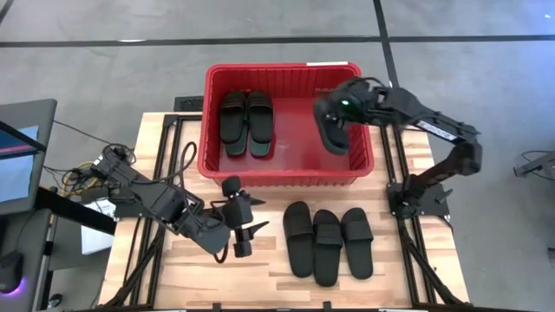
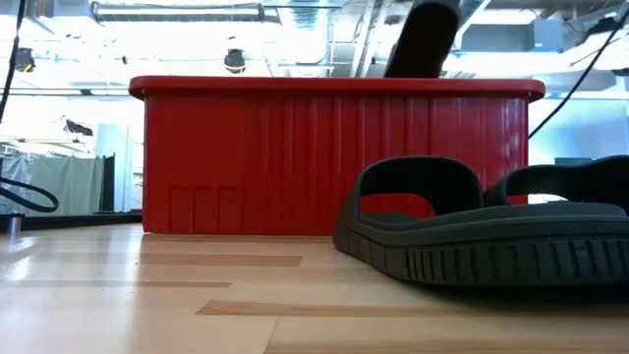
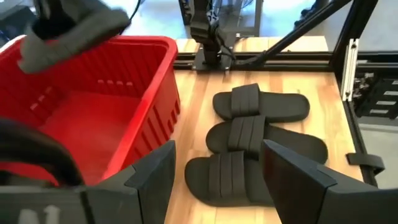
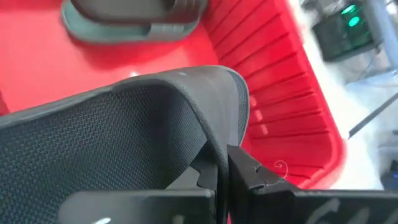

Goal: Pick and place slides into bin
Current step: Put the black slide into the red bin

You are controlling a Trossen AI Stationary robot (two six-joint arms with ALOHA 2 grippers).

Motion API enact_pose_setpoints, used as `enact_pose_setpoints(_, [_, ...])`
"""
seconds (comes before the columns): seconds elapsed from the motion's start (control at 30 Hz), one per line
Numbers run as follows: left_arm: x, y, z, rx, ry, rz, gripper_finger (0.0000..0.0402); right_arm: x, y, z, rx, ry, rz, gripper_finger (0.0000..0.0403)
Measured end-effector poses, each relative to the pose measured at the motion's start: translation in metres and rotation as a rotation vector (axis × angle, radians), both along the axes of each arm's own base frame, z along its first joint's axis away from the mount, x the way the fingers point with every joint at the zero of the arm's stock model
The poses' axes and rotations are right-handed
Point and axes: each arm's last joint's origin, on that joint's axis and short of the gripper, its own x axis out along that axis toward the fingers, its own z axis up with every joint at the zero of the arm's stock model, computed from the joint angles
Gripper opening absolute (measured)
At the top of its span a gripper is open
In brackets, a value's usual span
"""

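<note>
Inspection found the right gripper (image 1: 332, 117) over the right end of the bin (image 1: 282, 175), fingers clamped on a dark slide (image 1: 334, 139) held inside it. We noted two slides (image 1: 245, 124) lying side by side in the bin's left half. Three black slides (image 1: 329, 241) remained on the table (image 1: 416, 260) (in a row). The left gripper (image 1: 247, 239) hovered beside them, fingers apart.

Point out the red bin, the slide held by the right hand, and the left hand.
red bin (image 1: 212, 121): high view, left wall.
held slide (image 1: 334, 137): high view, its dark sole inside the bin.
left hand (image 1: 247, 234): high view, between its open fingertips.
</note>
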Motion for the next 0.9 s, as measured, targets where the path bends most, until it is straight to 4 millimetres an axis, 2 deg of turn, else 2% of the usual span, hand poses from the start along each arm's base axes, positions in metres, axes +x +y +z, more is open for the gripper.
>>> enact_pose_setpoints(0.2, [-0.012,0.010,0.015,0.008,-0.039,0.000,0.0220,0.024,-0.026,-0.031,0.047,0.128,0.010,0.0001])
enact_pose_setpoints(0.37, [-0.025,0.021,0.029,0.055,-0.098,0.071,0.0220,0.034,-0.049,-0.053,0.098,0.214,0.050,0.0001])
enact_pose_setpoints(0.53, [-0.032,0.033,0.038,0.076,-0.141,0.150,0.0220,0.031,-0.079,-0.067,0.133,0.247,0.047,0.0001])
enact_pose_setpoints(0.73, [-0.030,0.043,0.040,0.099,-0.158,0.222,0.0220,0.020,-0.110,-0.077,0.186,0.237,0.050,0.0001])
enact_pose_setpoints(0.9, [-0.026,0.052,0.040,0.098,-0.161,0.264,0.0220,0.009,-0.130,-0.076,0.187,0.196,0.079,0.0001])
